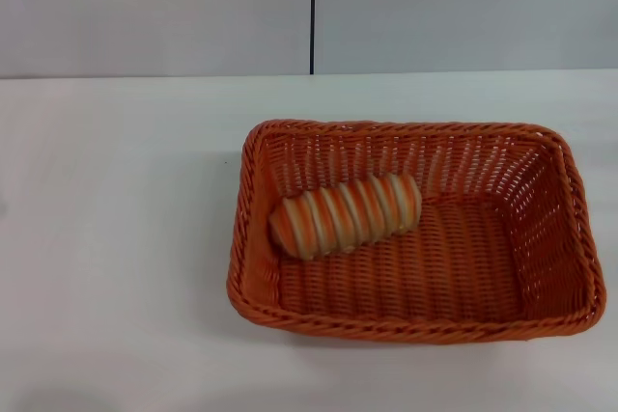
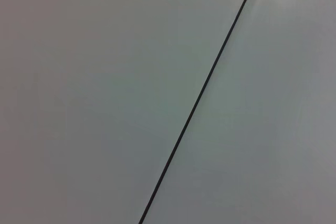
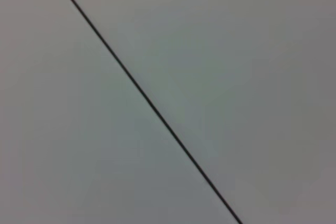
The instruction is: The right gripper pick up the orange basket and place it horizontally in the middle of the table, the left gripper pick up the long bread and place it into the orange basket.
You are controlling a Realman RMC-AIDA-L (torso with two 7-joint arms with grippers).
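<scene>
You see the orange basket (image 1: 415, 229) lying long side across the table (image 1: 116, 238), right of its middle, the long bread (image 1: 346, 215) inside, tilted toward the basket's left wall, neither gripper in view, so you cannot tell their state, both wrist views show only the grey wall (image 2: 105, 98) and its dark seam (image 2: 199, 98).

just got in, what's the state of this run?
Nothing is being handled right now. The long bread lies inside the orange basket, toward its left side and slightly tilted. The basket sits lengthwise on the white table, a bit right of centre. Neither arm's tool appears in the head view, and both wrist cameras show only a grey wall with a dark seam.
</scene>
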